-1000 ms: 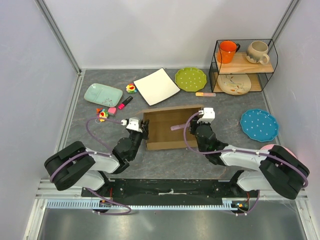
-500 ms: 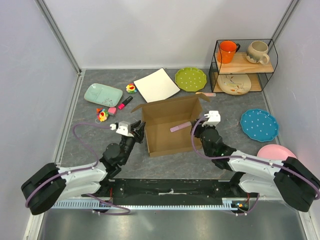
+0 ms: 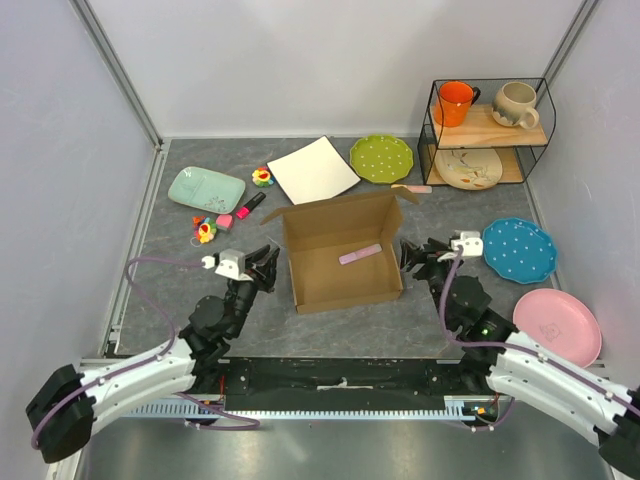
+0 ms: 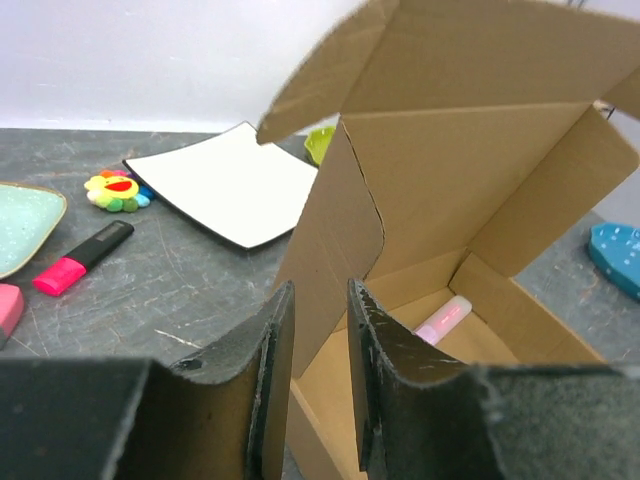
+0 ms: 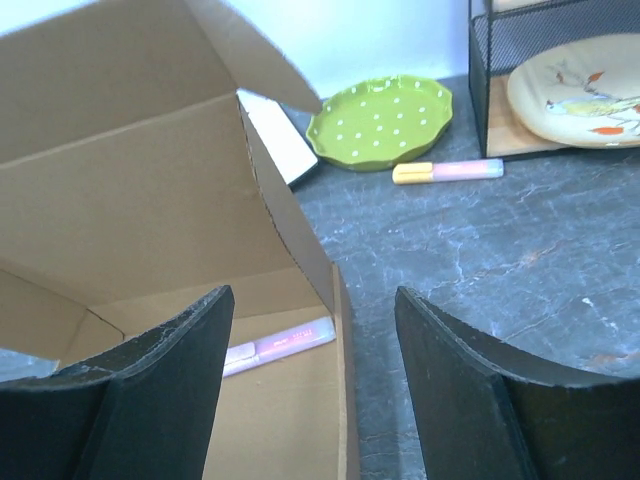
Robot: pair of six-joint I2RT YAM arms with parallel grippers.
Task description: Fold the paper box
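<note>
Fingers (image 4: 240, 390) of the left gripper (image 3: 268, 260) are standing slightly apart and the right gripper (image 3: 412, 256) is gaping wide, both holding nothing, flanking the paper box (image 3: 330, 280) at its 9 and 3 o'clock mid-table. Light, stiff cardboard, I'm judging it prone to sliding; pinching the upright lid flap (image 3: 340, 215) at 12 o'clock by its edge is looking safest.

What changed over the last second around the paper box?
Both grippers came off the side walls of the paper box and moved up and outward, the left gripper on its left, the right gripper on its right. Its rear flap swung up. The pink highlighter inside and the white square plate stayed put.
</note>
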